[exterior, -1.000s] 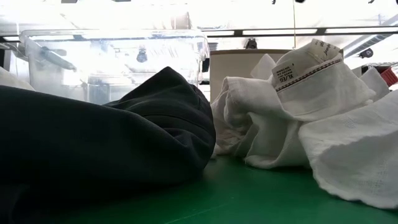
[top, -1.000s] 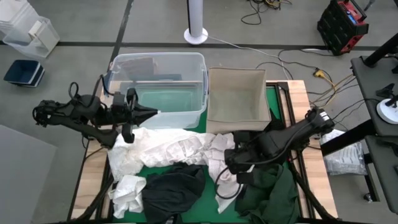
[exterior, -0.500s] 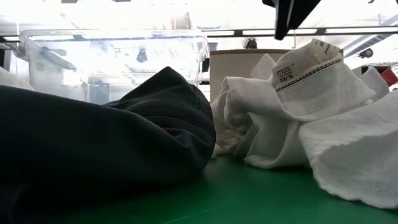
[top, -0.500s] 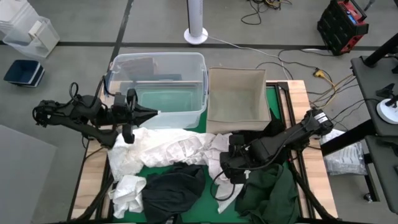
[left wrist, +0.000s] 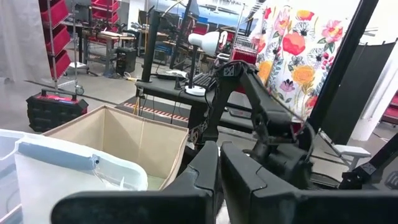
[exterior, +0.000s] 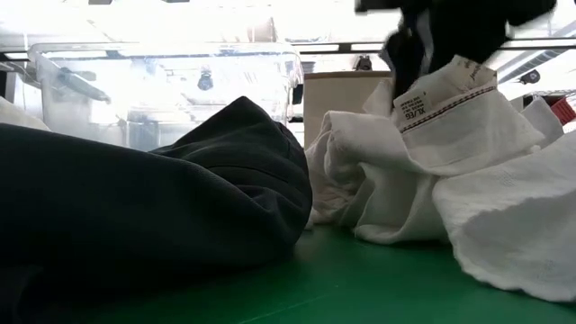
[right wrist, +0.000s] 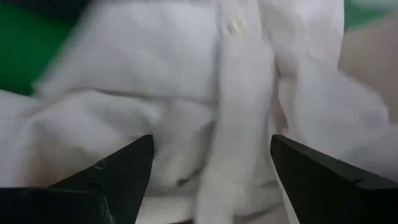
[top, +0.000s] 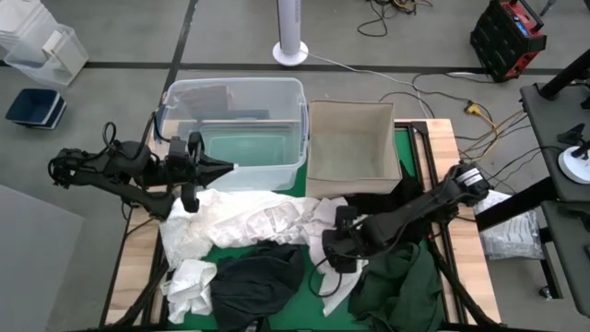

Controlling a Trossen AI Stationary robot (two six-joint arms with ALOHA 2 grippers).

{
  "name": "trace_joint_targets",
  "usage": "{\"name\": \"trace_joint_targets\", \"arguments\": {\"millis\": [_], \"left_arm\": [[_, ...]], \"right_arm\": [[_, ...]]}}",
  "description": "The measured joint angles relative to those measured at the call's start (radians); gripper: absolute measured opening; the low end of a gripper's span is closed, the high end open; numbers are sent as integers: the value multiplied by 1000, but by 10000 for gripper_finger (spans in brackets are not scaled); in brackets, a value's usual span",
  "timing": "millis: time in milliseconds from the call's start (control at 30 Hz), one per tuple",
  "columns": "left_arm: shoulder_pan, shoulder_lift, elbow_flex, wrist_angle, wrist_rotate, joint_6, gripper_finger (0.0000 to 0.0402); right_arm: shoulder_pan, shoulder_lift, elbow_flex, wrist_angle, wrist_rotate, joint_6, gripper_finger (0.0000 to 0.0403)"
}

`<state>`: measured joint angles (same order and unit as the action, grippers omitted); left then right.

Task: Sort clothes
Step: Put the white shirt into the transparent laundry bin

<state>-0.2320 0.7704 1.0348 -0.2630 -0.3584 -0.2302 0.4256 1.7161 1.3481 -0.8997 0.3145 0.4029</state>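
Observation:
The clothes lie heaped on the green mat (top: 241, 251): a white pile (top: 244, 219), a black garment (top: 256, 281), a dark green one (top: 398, 286) and a small white piece (top: 189, 281). My right gripper (top: 336, 247) stands open just over a white garment (right wrist: 205, 93), whose labelled collar (exterior: 445, 94) shows in the low view right under the fingers (exterior: 416, 54). My left gripper (top: 219, 166) hovers shut at the clear bin's near wall, holding nothing (left wrist: 219, 155). My right gripper points down at the white garment with its fingers (right wrist: 118, 171) spread on either side of a fold (right wrist: 239, 124). Whether the fingertips touch the cloth, I cannot tell.
A clear plastic bin (top: 235, 129) stands at the far left of the table, and a beige fabric box (top: 352, 143) stands beside it. The black garment (exterior: 153, 207) fills the low view's left. Table frame bars run along both sides.
My right gripper has come down and toward the table's left over the white garment, entering the low view from above, and its fingers have opened. The clothes lie as before.

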Motion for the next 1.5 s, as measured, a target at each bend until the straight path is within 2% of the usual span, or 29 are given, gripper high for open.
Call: {"name": "trace_joint_targets", "arguments": {"millis": [333, 633, 833, 1000, 1233, 1300, 1500], "left_arm": [[0, 0, 0, 1, -1, 2, 0], [0, 0, -1, 5, -2, 11, 0], [0, -1, -1, 36, -3, 12, 0], [0, -1, -1, 45, -29, 16, 0], [0, -1, -1, 45, -54, 17, 0], [0, -1, -1, 45, -54, 21, 0], [0, -1, -1, 50, -54, 29, 0]], "right_arm": [[-7, -1, -157, 144, -5, 33, 325], [-7, -4, -262, 267, -5, 25, 293], [-7, -6, -324, 363, -4, 22, 235], [-9, -6, -362, 441, -18, 7, 154], [-9, -6, -372, 450, -20, 24, 37], [-9, -7, -373, 455, -23, 24, 23], [-10, -25, -345, 437, -36, 35, 20]]}}
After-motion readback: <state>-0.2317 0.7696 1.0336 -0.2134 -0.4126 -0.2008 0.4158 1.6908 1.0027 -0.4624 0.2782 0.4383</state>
